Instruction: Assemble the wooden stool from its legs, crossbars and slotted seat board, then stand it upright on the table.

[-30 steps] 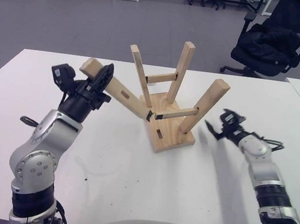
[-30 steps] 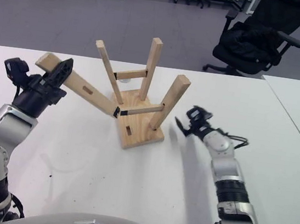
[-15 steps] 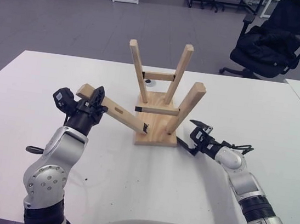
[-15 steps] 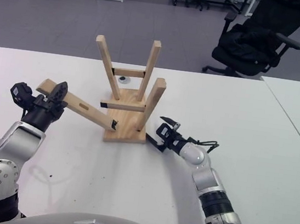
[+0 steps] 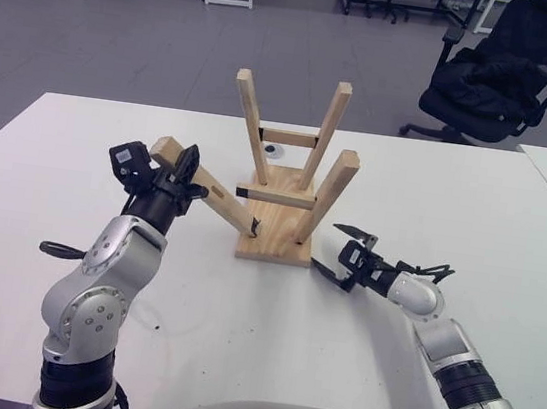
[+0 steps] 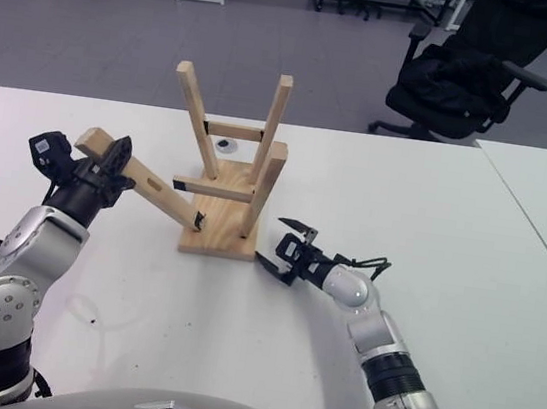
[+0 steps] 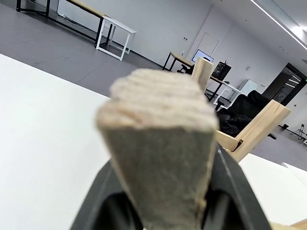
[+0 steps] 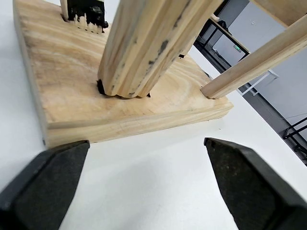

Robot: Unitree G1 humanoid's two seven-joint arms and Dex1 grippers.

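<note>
Seat board (image 5: 273, 248) flat on table (image 5: 235, 341), three legs (image 5: 325, 136) up; left gripper (image 5: 185, 175) clamped on slanted fourth leg (image 5: 223, 206); right gripper (image 5: 327, 245) spread wide, just beside board's edge.

White rectangular table (image 5: 47, 165), seen from above
At its middle a pale oblong slotted seat board (image 5: 273, 250) lies flat, a small dark round fitting (image 5: 276, 149) behind it

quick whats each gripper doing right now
Left gripper: shut on the tilted leg.
Right gripper: open, holding nothing, beside the seat board.
</note>
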